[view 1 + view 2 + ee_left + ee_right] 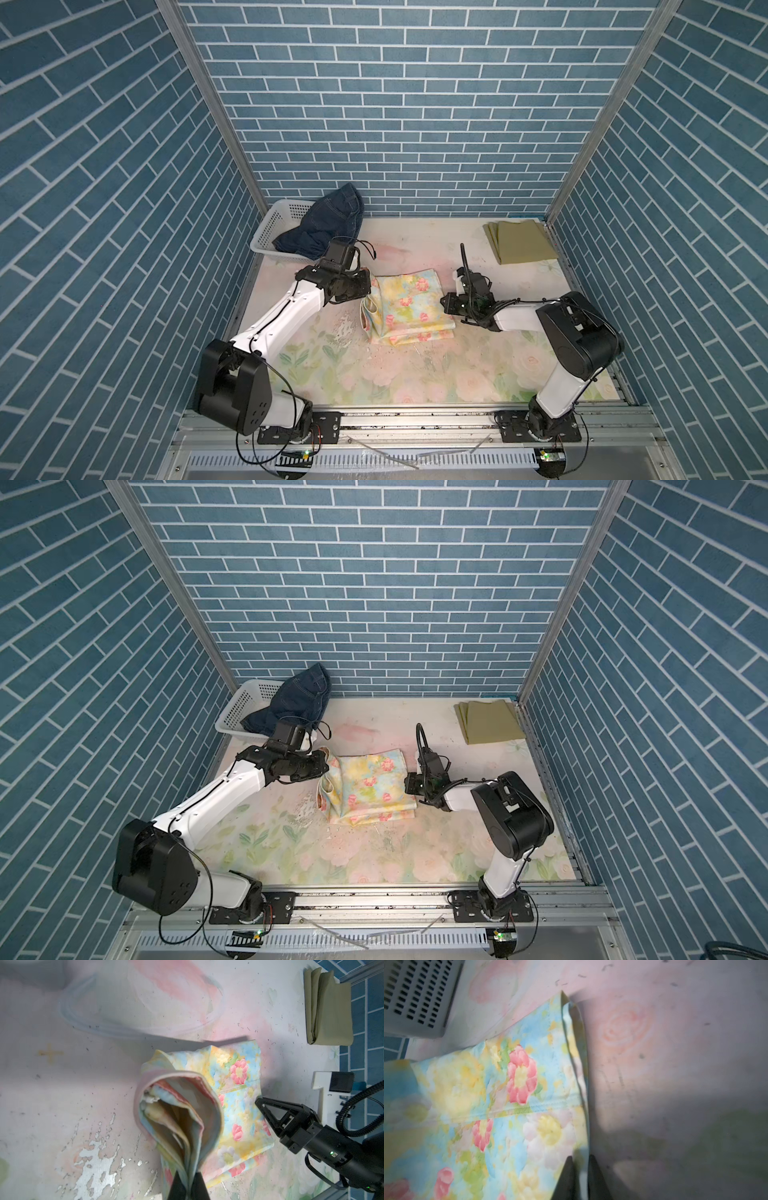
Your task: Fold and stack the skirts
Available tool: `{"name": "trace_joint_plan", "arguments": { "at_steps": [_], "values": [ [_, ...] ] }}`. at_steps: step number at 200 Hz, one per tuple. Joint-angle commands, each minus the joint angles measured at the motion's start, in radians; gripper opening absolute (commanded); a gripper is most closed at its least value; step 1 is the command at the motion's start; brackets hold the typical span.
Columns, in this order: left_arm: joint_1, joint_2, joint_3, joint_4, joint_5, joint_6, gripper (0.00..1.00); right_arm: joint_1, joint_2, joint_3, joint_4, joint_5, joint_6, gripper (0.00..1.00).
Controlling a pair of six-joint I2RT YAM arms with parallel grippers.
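The right gripper (580,1158) pinches its two dark fingers together on the folded edge of the floral skirt (500,1093), which spreads from it toward nine o'clock. That edge runs ahead to a corner near twelve o'clock. A white perforated basket (415,995) stands around ten o'clock, and the rose-printed table (654,1047) stretches toward three o'clock.

The left arm (282,320) and right arm (559,386) each use white link shells between black joint housings (232,386). Black base plates (328,430) carry visible screws. Thin black cables (288,385) loop from the bases, and a corrugated black conduit (353,1105) arches over the right wrist. The right end effector (258,1103) has black, triangular open-frame fingers (280,1102). Its black cylindrical body shows a green indicator light (331,1153).
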Motion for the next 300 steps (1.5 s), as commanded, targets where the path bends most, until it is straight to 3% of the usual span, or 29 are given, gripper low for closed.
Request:
{"name": "trace_joint_plan", "arguments": {
  "at_steps": [1, 45, 92, 145, 263, 277, 300],
  "values": [
    [0.011, 0.020, 0.072, -0.085, -0.050, 0.095, 0.00, 0.066, 0.048, -0.051, 0.111, 0.049, 0.112, 0.02],
    [-0.011, 0.084, 0.109, -0.078, -0.024, 0.110, 0.00, 0.149, 0.129, -0.094, 0.333, 0.126, 0.252, 0.00],
    [-0.140, 0.211, 0.157, -0.026, -0.003, 0.073, 0.00, 0.185, 0.181, -0.097, 0.403, 0.170, 0.294, 0.00],
    [-0.261, 0.406, 0.307, -0.027, 0.017, 0.060, 0.00, 0.204, 0.181, -0.119, 0.441, 0.200, 0.304, 0.00],
    [-0.295, 0.627, 0.437, -0.022, 0.065, 0.024, 0.00, 0.206, 0.161, -0.182, 0.506, 0.249, 0.311, 0.00],
    [-0.294, 0.652, 0.448, -0.016, 0.067, 0.011, 0.00, 0.206, 0.143, -0.200, 0.503, 0.259, 0.305, 0.07],
    [-0.290, 0.696, 0.470, 0.005, 0.077, -0.019, 0.00, 0.206, 0.110, -0.240, 0.501, 0.277, 0.299, 0.26]
  ]
}}
